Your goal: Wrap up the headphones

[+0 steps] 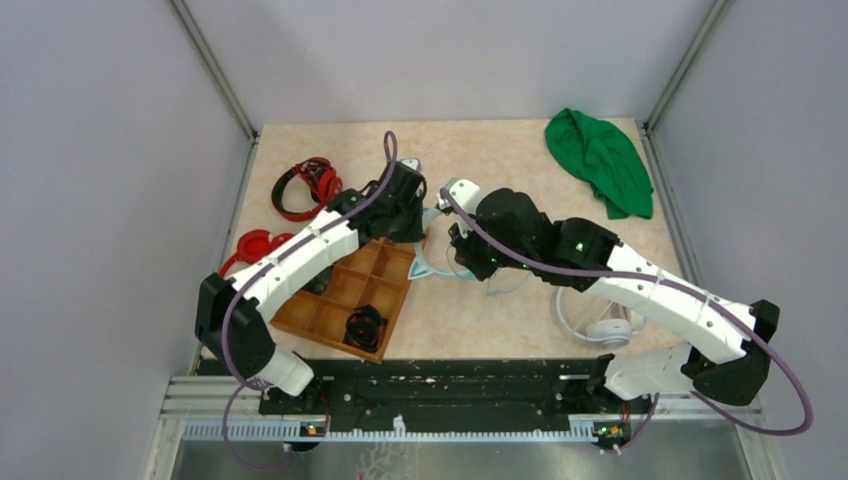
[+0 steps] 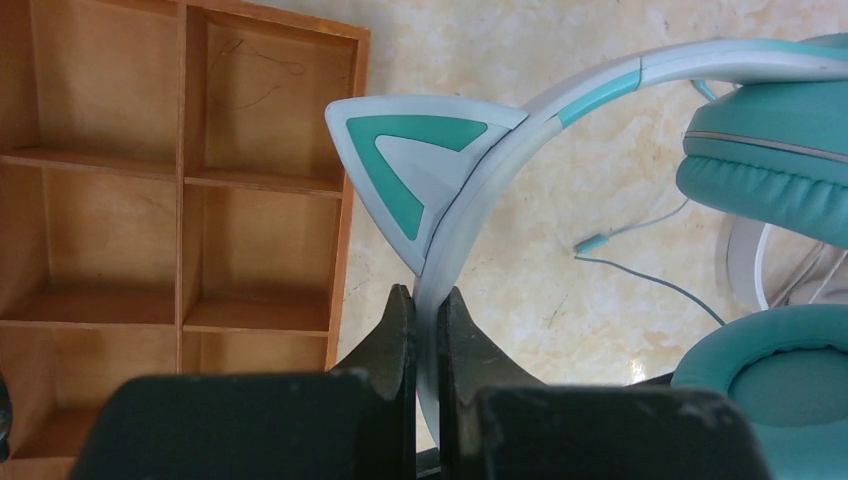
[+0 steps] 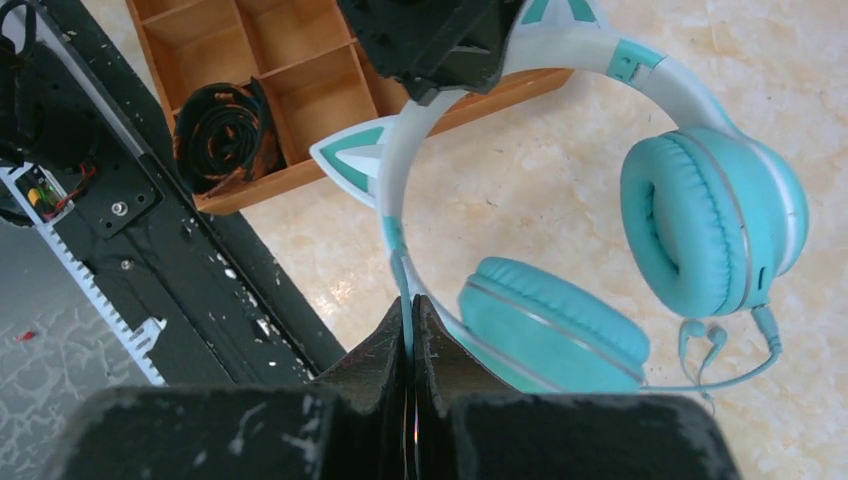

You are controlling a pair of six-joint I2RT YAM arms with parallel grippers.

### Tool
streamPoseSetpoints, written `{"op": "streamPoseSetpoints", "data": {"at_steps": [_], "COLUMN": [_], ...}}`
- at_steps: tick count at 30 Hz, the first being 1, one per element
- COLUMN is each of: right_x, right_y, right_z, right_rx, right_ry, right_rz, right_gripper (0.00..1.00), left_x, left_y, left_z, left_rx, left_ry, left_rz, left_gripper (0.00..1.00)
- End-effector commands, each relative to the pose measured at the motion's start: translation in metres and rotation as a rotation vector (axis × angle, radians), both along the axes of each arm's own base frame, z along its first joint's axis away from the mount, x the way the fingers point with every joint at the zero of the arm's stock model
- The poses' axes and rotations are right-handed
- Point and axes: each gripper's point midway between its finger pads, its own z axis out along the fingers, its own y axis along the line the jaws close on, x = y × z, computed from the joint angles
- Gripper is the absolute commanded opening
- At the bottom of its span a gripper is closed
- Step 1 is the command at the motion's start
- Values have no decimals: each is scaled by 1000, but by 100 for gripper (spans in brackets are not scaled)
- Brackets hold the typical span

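Observation:
The teal headphones (image 3: pixel 700 220) with a pale headband and cat ears (image 2: pixel 410 165) hang between my two grippers just right of the wooden tray; in the top view (image 1: pixel 422 266) the arms mostly cover them. My left gripper (image 2: pixel 427 295) (image 1: pixel 413 213) is shut on the pale headband just below one cat ear. My right gripper (image 3: pixel 411 300) (image 1: pixel 457 243) is shut on the thin teal cable where it runs down beside the headband. The rest of the cable (image 3: pixel 740 375) loops under the right ear cup and trails over the table (image 2: pixel 640 280).
A wooden compartment tray (image 1: pixel 330 318) lies left of the headphones, with a coiled black cable (image 1: pixel 365 325) in one cell. Red headphones (image 1: pixel 310 185) and a red piece (image 1: pixel 255 245) lie at the far left. White headphones (image 1: pixel 600 325) lie near right, a green cloth (image 1: pixel 600 160) far right.

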Motion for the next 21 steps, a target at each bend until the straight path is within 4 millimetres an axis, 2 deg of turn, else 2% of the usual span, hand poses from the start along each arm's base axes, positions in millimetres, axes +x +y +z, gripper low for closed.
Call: {"op": "streamPoseSetpoints", "data": {"at_steps": [1,8,12,18,21], "right_x": [5,11,12,19,23], "right_y": [-12,-34,-41,-46,-47], "right_z": [18,15,8,4,1], "right_rx": [52,-10,-54,-63,-73], "right_ry": [-18,5,19,21,25], "right_rz": [-4,-54,-71,-109,-122], "right_gripper": [0,0,0,0,0], "left_x": [7,1,-2,-8,-15], "left_y": [-16,-5,1,10,5], "left_z": [45,45,48,41,41], "left_rx": [-112,-23,33,100,81], "left_ry": [-167,-268,-323,-330,-317], "left_rz": [-99,-240,-319,-389,-443], "left_gripper": [0,0,0,0,0]}}
